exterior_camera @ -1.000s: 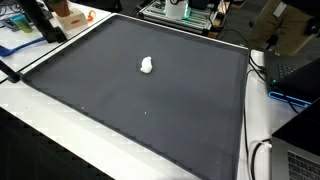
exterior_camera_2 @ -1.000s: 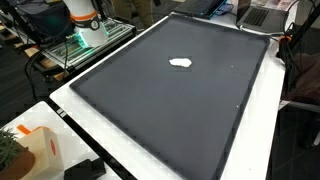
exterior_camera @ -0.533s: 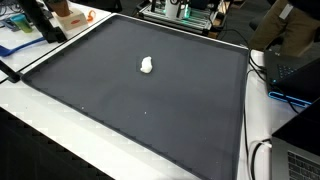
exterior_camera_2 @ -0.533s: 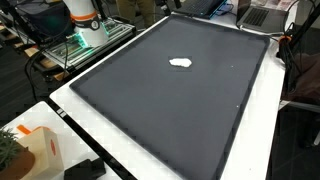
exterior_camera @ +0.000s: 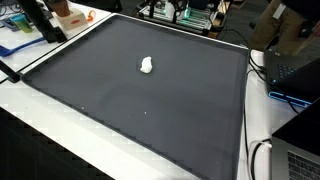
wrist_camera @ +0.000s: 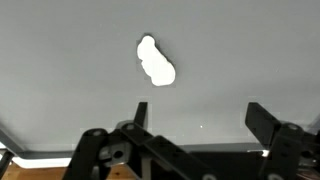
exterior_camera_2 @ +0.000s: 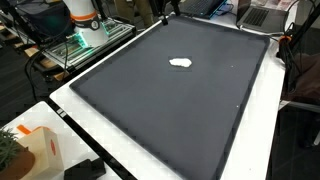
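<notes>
- The black two-fingered gripper (wrist_camera: 200,118) is hanging above one edge of the mat. Its fingers (wrist_camera: 140,112) are standing wide apart and gripping nothing.
- A small white lumpy object (wrist_camera: 155,62) is lying just ahead of the parted fingers in the wrist view, touching neither of them.
- In an exterior view the small white lumpy object (exterior_camera: 147,66) is resting alone near the middle of a large dark grey rectangular mat (exterior_camera: 170,115).
- The mat is covering most of a white table (exterior_camera_2: 125,150).
- An orange-and-white carton (exterior_camera_2: 35,148) is sitting at a table corner, well apart from the object.
</notes>
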Available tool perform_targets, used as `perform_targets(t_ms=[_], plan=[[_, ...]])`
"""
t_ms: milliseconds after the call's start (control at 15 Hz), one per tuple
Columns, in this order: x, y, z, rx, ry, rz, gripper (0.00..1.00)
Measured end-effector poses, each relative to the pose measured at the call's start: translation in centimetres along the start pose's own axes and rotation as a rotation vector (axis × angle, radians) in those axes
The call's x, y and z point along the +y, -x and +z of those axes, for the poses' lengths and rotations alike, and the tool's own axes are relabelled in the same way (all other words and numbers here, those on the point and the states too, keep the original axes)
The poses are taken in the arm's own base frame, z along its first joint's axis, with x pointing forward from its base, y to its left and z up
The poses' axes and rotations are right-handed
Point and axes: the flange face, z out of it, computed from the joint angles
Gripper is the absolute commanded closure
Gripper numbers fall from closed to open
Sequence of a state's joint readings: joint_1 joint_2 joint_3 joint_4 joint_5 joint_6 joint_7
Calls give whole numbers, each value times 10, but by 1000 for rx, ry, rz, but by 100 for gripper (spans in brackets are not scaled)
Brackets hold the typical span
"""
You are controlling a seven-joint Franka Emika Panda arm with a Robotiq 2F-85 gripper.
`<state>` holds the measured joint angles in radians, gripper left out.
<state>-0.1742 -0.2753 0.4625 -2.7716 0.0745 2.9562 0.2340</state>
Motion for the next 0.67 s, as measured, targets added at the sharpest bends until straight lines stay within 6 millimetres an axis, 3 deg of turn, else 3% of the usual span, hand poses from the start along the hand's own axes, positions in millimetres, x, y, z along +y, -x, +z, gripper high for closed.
perform_targets(t_ms=[333, 667], plan=[[17, 13, 51, -25, -41, 86, 0], [56, 8, 69, 23, -38, 98, 0]])
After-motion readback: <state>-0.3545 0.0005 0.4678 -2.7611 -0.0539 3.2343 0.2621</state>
